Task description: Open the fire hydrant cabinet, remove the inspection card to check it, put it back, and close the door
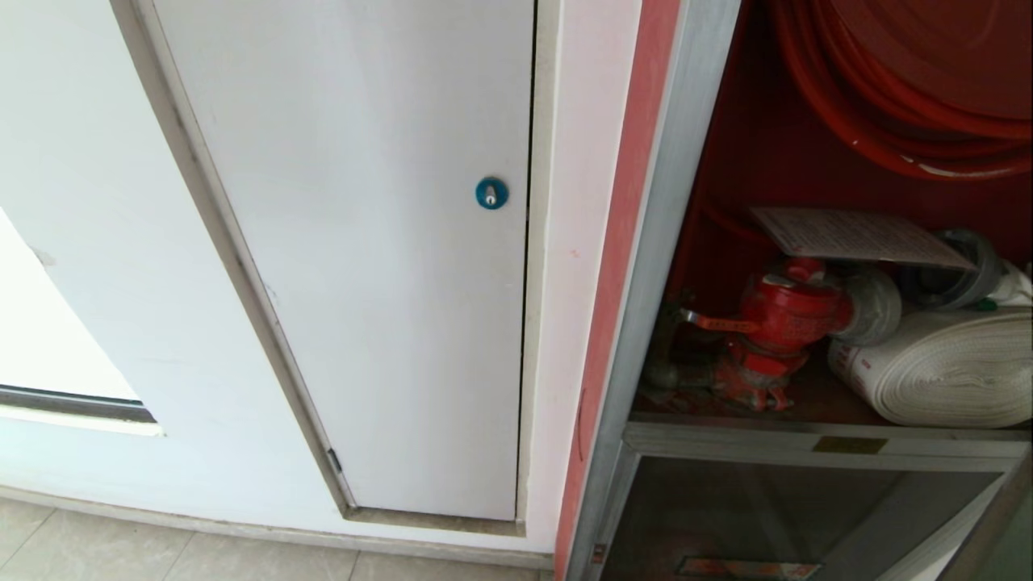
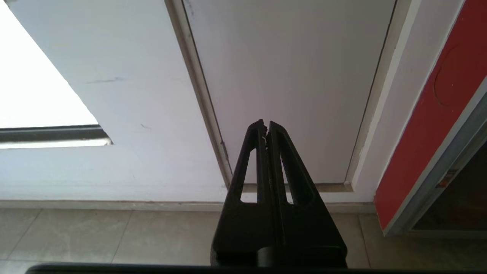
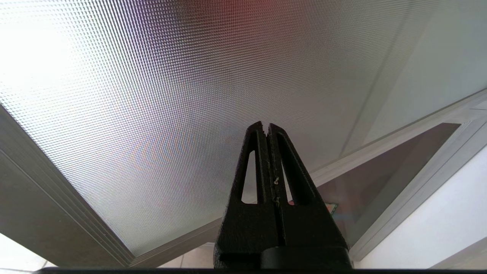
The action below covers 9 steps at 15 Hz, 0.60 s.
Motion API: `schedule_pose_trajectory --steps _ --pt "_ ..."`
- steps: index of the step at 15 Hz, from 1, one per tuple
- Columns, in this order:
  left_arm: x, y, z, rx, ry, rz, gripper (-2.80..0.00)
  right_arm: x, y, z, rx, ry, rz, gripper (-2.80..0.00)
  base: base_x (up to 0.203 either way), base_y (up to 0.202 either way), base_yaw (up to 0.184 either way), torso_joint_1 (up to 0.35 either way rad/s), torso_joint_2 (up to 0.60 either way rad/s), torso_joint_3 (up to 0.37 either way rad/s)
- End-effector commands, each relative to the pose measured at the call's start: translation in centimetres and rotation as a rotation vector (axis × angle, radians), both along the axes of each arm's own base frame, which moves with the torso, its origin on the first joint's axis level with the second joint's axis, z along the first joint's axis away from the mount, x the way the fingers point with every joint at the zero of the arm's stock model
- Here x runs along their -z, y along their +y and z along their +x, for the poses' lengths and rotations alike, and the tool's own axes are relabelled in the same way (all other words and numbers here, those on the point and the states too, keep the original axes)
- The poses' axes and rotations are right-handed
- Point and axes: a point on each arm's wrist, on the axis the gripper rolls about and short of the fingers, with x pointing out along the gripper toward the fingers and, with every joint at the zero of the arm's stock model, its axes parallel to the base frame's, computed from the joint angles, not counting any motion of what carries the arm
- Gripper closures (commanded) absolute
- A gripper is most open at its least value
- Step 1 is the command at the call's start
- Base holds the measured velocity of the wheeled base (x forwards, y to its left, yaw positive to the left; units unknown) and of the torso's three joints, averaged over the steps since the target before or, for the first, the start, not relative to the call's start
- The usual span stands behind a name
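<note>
The fire hydrant cabinet [image 1: 807, 323] stands open: its red interior is exposed, with the hydrant valve [image 1: 779, 327] low in the compartment and the rolled hose [image 1: 944, 367] just beside it. The inspection card [image 1: 855, 236] lies flat above the valve, resting on the valve's top and a grey coupling [image 1: 964, 270], under the hose reel [image 1: 912, 89]. The door [image 3: 182, 83] is swung outward; its patterned glass fills the right wrist view.

Neither arm appears in the head view. The left end effector [image 2: 265, 123] has its fingers pressed together, holding nothing, and faces the white panel door [image 2: 289, 76], well apart from the cabinet. The right end effector [image 3: 265, 125] is likewise pressed together and empty, close before the door's glass.

Judged stage: door open, card not yet taken. To do the retrieval well, the working end effector should spread before entering, approach level with the card's near edge, pinch the card alone, clear of the coupling beneath, and withdraw without snagging the reel's hose.
</note>
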Motion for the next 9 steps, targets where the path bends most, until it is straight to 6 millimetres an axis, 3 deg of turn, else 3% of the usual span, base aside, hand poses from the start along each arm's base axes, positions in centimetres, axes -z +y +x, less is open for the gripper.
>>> schedule_pose_trajectory --steps 1,9 --pt "0.17 0.00 0.03 0.000 0.011 -0.019 0.00 0.00 0.00 0.01 0.001 0.001 0.000 0.00 0.000 0.000 0.000 0.000 0.00 0.000" --pt "0.17 0.00 0.03 0.000 0.012 -0.056 0.00 0.00 0.00 0.01 0.001 0.001 0.000 0.00 0.000 0.000 0.000 0.000 0.00 0.000"
